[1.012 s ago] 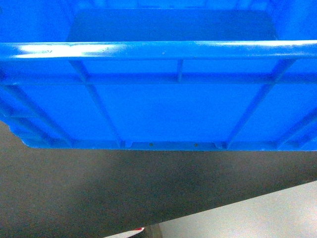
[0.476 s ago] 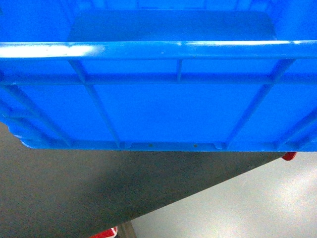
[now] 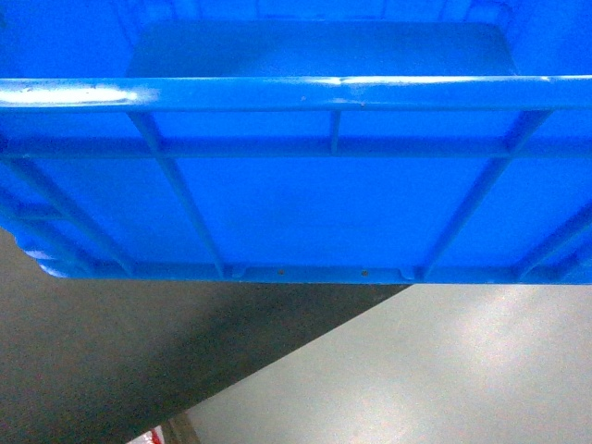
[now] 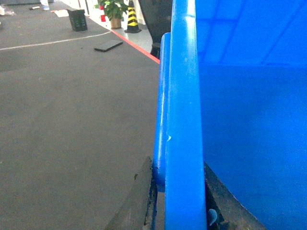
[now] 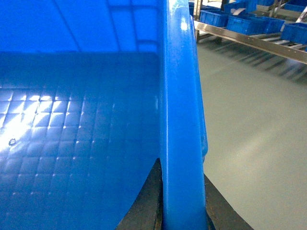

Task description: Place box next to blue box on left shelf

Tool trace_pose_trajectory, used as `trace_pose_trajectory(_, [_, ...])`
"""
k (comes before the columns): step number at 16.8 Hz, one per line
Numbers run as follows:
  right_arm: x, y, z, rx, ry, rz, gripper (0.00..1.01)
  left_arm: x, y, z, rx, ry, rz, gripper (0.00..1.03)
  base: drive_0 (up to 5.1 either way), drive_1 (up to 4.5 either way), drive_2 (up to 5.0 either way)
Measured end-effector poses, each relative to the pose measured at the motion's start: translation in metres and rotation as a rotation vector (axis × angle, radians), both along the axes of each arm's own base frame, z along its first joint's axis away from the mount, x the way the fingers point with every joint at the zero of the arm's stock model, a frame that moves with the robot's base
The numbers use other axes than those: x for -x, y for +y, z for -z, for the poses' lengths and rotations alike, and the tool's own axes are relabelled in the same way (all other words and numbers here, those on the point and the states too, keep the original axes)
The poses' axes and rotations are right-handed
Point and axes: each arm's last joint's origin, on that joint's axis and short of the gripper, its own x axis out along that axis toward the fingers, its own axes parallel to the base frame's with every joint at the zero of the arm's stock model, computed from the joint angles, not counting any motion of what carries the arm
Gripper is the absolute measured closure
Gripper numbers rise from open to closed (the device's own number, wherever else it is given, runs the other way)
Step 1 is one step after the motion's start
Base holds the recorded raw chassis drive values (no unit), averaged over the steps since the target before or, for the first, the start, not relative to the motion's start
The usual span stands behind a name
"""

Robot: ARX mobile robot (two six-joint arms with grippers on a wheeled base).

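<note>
Box (image 3: 305,199) hangs off the floor between your two arms, left gripper (image 4: 178,201) and right gripper (image 5: 181,201) each clamped over an opposite rim so it rides level, well short of the far shelf (image 5: 249,43).

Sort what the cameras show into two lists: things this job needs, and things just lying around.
Job:
- box, carried between both arms
- left gripper, straddling one rim
- right gripper, straddling the opposite rim

Lying about:
- potted plant
- striped cone
- flat dark slab on the floor
</note>
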Motion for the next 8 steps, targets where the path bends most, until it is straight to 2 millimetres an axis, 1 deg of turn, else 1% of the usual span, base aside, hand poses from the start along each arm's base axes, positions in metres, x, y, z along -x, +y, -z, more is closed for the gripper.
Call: trace_pose_trajectory(8, [0.0,0.0,0.0001,0.0,0.0,0.0,0.93,0.0,0.0,0.0,0.0,0.0,0.0,0.88,-1.6,-1.57,-1.6])
